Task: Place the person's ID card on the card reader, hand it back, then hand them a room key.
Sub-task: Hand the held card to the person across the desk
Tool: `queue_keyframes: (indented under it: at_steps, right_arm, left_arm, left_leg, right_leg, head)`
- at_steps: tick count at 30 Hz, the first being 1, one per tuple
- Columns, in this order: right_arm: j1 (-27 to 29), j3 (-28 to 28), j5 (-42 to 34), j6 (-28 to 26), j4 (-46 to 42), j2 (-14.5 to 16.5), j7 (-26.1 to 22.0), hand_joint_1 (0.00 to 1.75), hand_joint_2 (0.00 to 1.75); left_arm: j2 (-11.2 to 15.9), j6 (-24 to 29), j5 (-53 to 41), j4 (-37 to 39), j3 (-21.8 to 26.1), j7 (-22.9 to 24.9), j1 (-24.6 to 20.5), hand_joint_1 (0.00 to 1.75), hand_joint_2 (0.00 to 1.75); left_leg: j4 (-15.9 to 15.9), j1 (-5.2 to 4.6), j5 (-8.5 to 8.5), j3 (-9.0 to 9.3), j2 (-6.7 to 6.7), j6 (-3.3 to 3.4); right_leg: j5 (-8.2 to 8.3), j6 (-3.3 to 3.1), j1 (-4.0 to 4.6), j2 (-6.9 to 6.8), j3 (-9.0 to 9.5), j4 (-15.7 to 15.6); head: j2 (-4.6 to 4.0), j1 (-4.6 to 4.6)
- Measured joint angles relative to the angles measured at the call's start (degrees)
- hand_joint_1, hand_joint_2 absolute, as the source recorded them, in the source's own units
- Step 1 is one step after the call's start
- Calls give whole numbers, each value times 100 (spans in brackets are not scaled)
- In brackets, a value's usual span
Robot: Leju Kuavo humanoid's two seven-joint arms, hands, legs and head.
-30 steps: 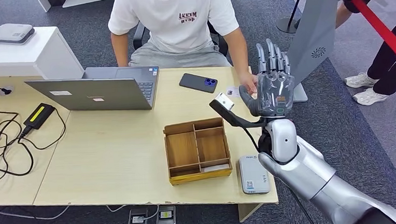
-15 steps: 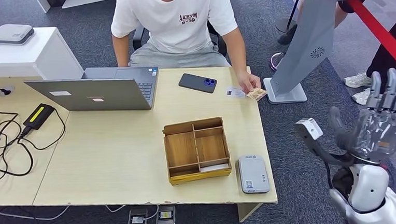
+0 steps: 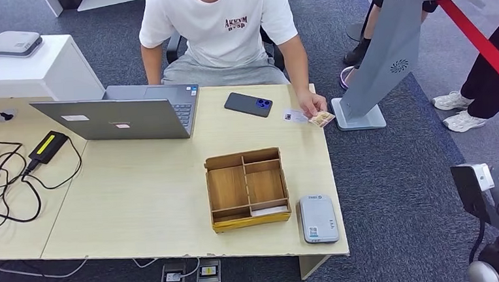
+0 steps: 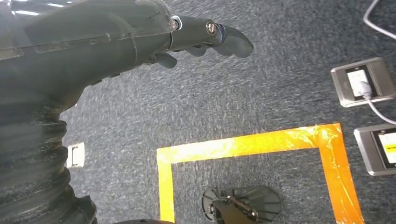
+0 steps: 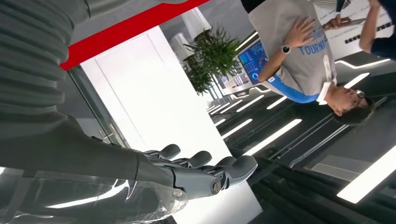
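A person in a white T-shirt (image 3: pixel 227 24) sits at the top centre of the head view, behind a pale wooden table (image 3: pixel 138 180). Their hand (image 3: pixel 311 104) rests at the table's right edge and holds a small patterned card (image 3: pixel 322 118) by its corner. Just left of that hand a white card (image 3: pixel 293 116) lies flat on the table, and left of that lies a dark phone (image 3: pixel 249 104). Which of the two cards is the ID card cannot be told.

In the lower middle of the frame stands a wooden tray (image 3: pixel 247 188) with compartments; a pale card-like strip lies in its front right slot. Just off its right side, at the table's front right corner, lies the grey card reader (image 3: pixel 319 219) with nothing on it.

An open laptop (image 3: pixel 127 112) sits in the upper left part of the table, with a black power brick (image 3: pixel 49 145) and looping cables (image 3: pixel 8 188) at the far left.

The right hand (image 5: pixel 201 172) points its fingers out straight and together, holding nothing, seen against a bright interior in its wrist view. The left hand (image 4: pixel 205 42) hangs over grey carpet (image 4: pixel 261 102) marked with orange tape (image 4: pixel 252 144); its fingers are extended and empty.
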Motion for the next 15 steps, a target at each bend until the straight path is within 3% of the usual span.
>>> queue_keyframes:
  at_steps: [9,15]
  right_arm:
    - [48,-1538,-158,2,851,1328,-1449,0,175]
    - [77,-2165,-156,2,1728,1948,-1547,0,175]
  left_arm:
    - [-125,0,-470,10,700,132,35,0,175]
    - [-207,-2,-620,10,994,328,70,0,175]
  left_leg:
    - [-1,3,0,-1,6,0]
    - [-1,2,-4,-1,9,-5]
  right_leg:
    - [-1,0,3,10,-3,0]
    - [-3,1,2,14,-3,0]
  head:
    - [0,-1]
    - [0,2]
